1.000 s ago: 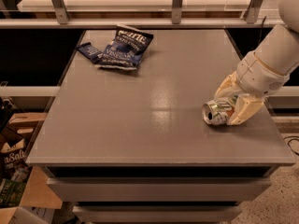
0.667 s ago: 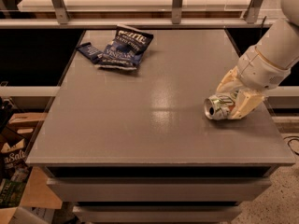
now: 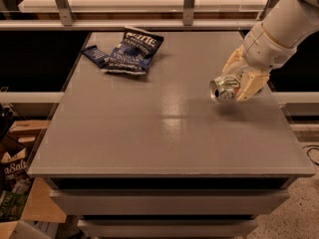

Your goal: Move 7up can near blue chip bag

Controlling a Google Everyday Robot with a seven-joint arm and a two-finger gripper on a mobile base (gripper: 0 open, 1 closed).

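Observation:
The 7up can point(image 3: 225, 88), silver and green, lies on its side in my gripper point(image 3: 240, 81), its round silver end facing left. The gripper's cream fingers are shut on the can and hold it just above the grey table point(image 3: 164, 128), over its right part; a shadow lies under the can. The blue chip bag point(image 3: 130, 52), dark navy with white lettering, lies flat at the table's far left, well away from the can.
A small blue wrapper piece point(image 3: 95, 55) lies just left of the bag. A shelf rail with metal posts point(image 3: 189, 3) runs behind the table. Cardboard boxes point(image 3: 15, 173) stand on the floor at the left. The table's right edge is near the gripper.
The gripper has lifted the can off the table and carried it up and away from the near right edge, toward the far side. The chip bag has not moved.

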